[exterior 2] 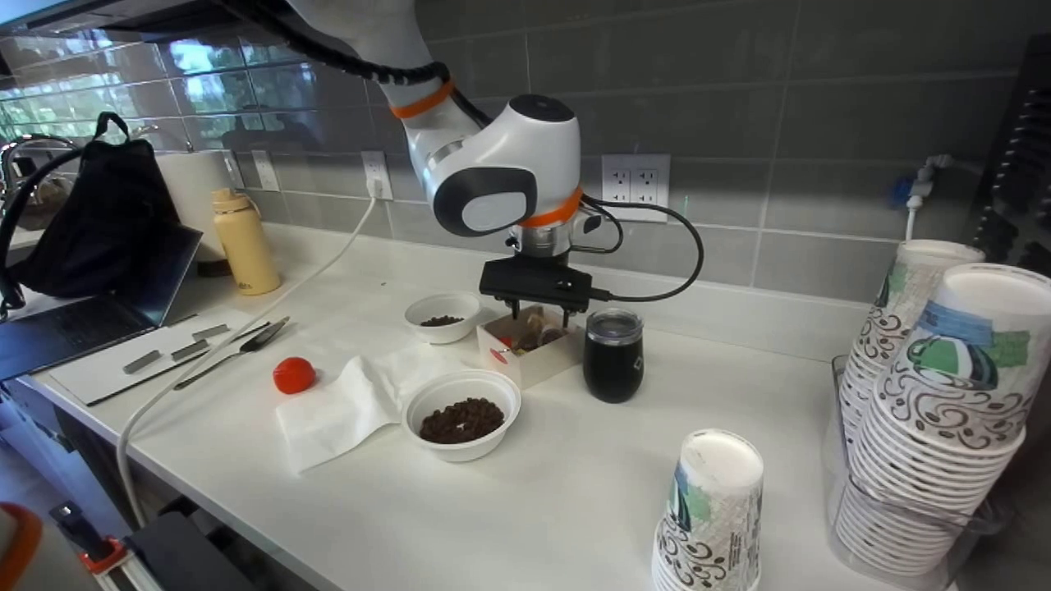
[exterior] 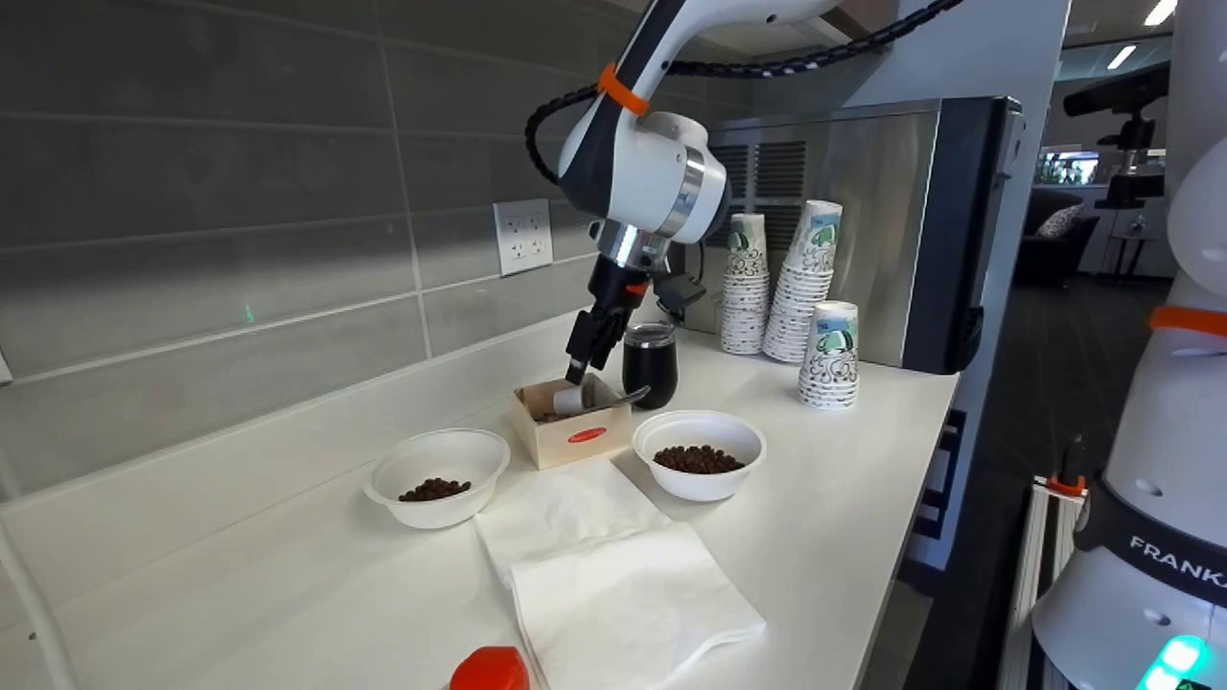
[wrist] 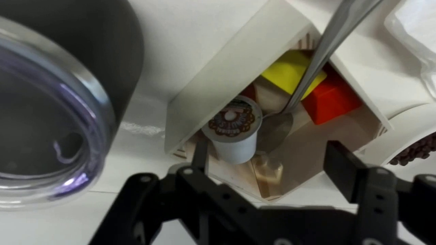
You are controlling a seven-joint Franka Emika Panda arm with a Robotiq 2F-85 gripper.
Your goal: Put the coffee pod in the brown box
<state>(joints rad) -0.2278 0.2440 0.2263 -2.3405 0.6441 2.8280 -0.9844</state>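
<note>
The brown box [exterior: 573, 443] is low and tan with an open top. It shows in an exterior view [exterior 2: 538, 363] and in the wrist view [wrist: 235, 68]. The coffee pod [wrist: 235, 132], a white cup with a brown printed lid, lies tilted inside the box against one wall, beside a spoon bowl. The pod also shows in an exterior view [exterior: 568, 399]. My gripper [wrist: 269, 158] is open over the box with nothing between its fingers. The pod is near the left finger in the wrist view. In an exterior view the gripper [exterior 2: 541, 314] points down at the box.
A metal spoon [wrist: 316, 64], a yellow block [wrist: 287, 71] and a red block [wrist: 328, 98] are in the box. A black tumbler [exterior 2: 613, 361] stands close beside it. White bowls [exterior: 698, 484] [exterior: 422, 479], napkins [exterior: 623, 594] and cup stacks [exterior: 830, 355] are around. The tiled wall is behind.
</note>
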